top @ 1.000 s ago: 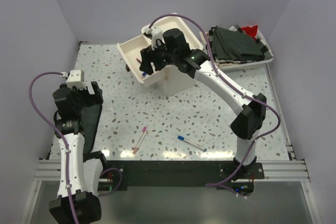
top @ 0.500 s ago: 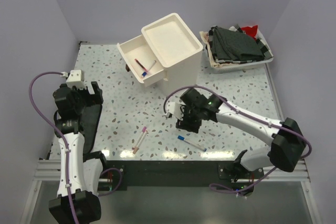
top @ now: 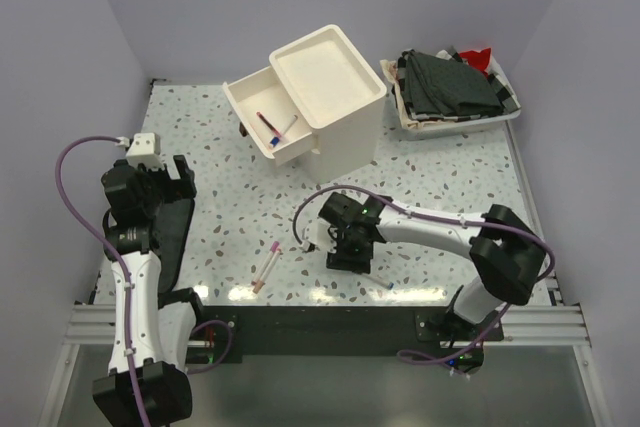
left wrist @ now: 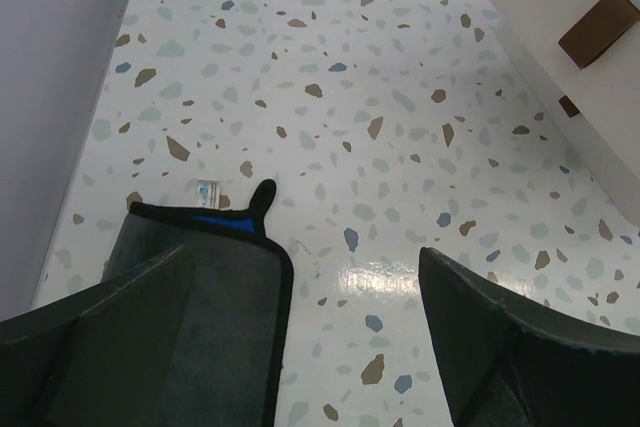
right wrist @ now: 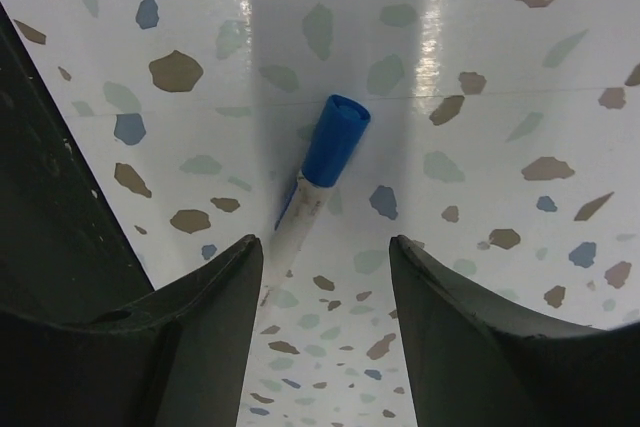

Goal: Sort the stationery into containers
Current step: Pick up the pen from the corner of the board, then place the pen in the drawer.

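The white pen with a blue cap (right wrist: pixel 312 182) lies flat on the bench (right wrist: pixel 480 67) near its front edge, long axis slanted in the right wrist view, cap up-right, barrel running down-left, beneath the right hand (right wrist: pixel 325 244), whose jaws straddle it, parted and gripping nothing.

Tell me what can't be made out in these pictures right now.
- Blue-capped pen: in the top view, its capped half is under the right gripper. In the right wrist view, its lower barrel runs behind a finger.
- Cabinet: its closed drawers are hidden under its top in the top view and cropped by the edge in the left wrist view.
- Red item in the tray: in the top view, mostly behind the dark cloths.
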You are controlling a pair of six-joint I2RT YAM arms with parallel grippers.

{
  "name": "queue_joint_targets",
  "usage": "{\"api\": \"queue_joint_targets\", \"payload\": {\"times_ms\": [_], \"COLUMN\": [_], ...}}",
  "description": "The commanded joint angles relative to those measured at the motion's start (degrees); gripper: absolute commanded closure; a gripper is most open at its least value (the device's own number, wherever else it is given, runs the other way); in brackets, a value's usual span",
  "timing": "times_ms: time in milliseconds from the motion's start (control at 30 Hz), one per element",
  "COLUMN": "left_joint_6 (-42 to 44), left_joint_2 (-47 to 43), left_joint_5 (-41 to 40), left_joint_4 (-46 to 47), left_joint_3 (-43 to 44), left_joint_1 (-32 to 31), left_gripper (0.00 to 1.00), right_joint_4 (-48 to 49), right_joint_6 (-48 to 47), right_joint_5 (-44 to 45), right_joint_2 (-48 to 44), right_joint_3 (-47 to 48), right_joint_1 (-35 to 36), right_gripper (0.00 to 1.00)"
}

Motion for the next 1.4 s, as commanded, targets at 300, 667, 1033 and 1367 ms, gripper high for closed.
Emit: {"api": "queue_joint_targets", "payload": {"times_ms": [300, 667, 1033, 1367], "left_joint_6": [1.5, 1.0, 1.1, 0.9], "left_joint_2": [-0.4, 1.1, 0.8, 0.3], "left_joint_5": [-1.5, -0.5, -0.9, -1.0], "left_joint_4": [0.6, 3.2, 2.7, 2.6], "left_joint_3": [0.2, -0.1, 0.0, 0.1], "left_joint_1": [-0.1, -0.1, -0.1, -0.1], "left_gripper": [0.01, 0.01, 0.01, 0.01], "right_joint_4": [3.1, -7.1, 4.5, 11.6], "right_joint_6": [6.6, -1.8, 5.7, 4.0], "right_joint_5": [1.8, -7.3, -8.1, 0.5], "right_joint_2": [11.0, -4.6, 2.9, 21.2], "right_joint_3": [4.0, 23.4, 52.2, 72.3], "right_joint_1": [1.7, 1.3, -1.7, -3.5], "right_gripper": [0.79, 1.00, 1.00, 1.00]}}
